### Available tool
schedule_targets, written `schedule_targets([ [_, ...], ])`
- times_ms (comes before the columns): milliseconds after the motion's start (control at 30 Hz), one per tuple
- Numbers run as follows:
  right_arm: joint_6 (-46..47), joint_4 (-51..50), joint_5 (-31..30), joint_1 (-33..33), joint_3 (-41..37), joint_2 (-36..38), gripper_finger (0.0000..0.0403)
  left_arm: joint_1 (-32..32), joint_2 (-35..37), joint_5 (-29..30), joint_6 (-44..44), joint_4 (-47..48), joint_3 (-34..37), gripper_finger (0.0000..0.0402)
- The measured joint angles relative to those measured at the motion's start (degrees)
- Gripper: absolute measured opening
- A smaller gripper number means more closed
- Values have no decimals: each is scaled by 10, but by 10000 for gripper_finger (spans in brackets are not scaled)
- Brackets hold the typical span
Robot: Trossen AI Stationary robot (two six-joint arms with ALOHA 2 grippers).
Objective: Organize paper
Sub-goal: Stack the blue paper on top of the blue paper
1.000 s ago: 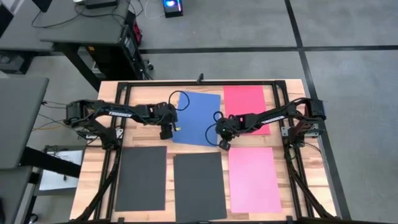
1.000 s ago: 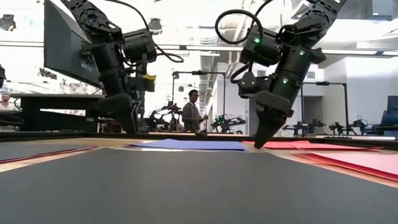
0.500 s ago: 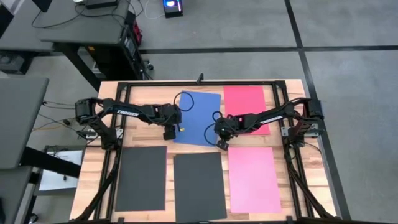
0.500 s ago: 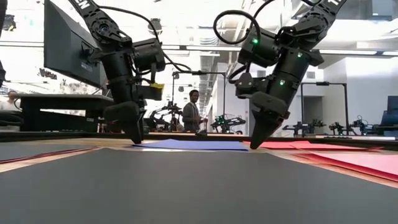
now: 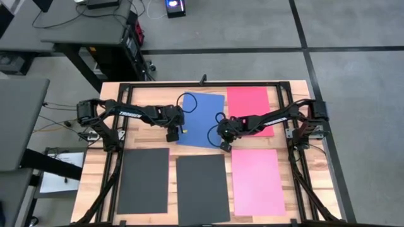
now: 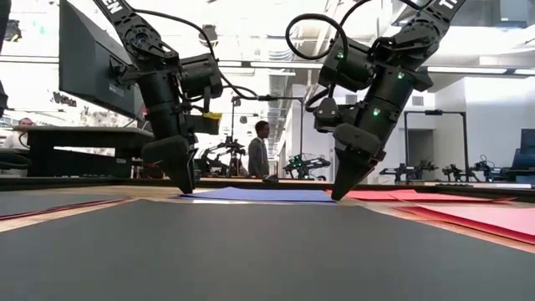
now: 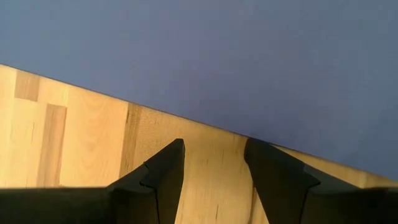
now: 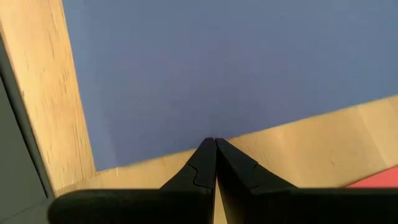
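Observation:
The blue sheet [image 5: 199,118] lies flat and slightly askew at the table's far middle. The red sheet [image 5: 249,108] lies to its right, and the pink sheet [image 5: 257,181] and two dark sheets [image 5: 144,180] [image 5: 201,188] lie along the near side. My left gripper [image 7: 214,149] is open and stands low over bare wood just left of the blue sheet's left edge [image 7: 186,121]. My right gripper [image 8: 215,143] is shut, its tips down at the blue sheet's right edge, close to the near right corner [image 8: 97,168]. My right gripper has its shut fingertips [image 6: 338,196] at the blue sheet's right edge [image 8: 249,132], close to its near right corner. It comes from above, slanting in from the table's right. Whether the tips touch the sheet or the wood beside it, I cannot tell.
A black frame [image 5: 202,84] runs round the table's far edge and down both sides by the arm bases. A strip of bare wood [image 5: 202,150] separates the far row of sheets from the near row. In the low view a person [image 6: 257,150] stands far off in the room.
My left gripper has come down a little at the blue sheet's left edge. My right gripper has stayed almost still at the blue sheet's near right corner. The sheets lie as before.

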State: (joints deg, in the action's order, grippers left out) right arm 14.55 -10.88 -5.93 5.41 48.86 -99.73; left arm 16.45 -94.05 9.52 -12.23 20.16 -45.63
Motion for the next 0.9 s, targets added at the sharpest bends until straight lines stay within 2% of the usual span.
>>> schedule_targets([
  [233,4,-4,-2,-3,-1,48,0,-1,63,36,24,26,4,162],
  [400,4,37,2,-35,10,60,0,0,123,59,53,30,3,162],
  [500,-14,40,11,-63,48,39,0,-3,167,60,65,12,3,162],
  [667,-42,-12,14,-93,120,-27,0,-18,244,62,67,-34,3,162],
  [900,-55,-86,23,-98,187,-116,0,-38,337,60,41,-169,70,162],
])
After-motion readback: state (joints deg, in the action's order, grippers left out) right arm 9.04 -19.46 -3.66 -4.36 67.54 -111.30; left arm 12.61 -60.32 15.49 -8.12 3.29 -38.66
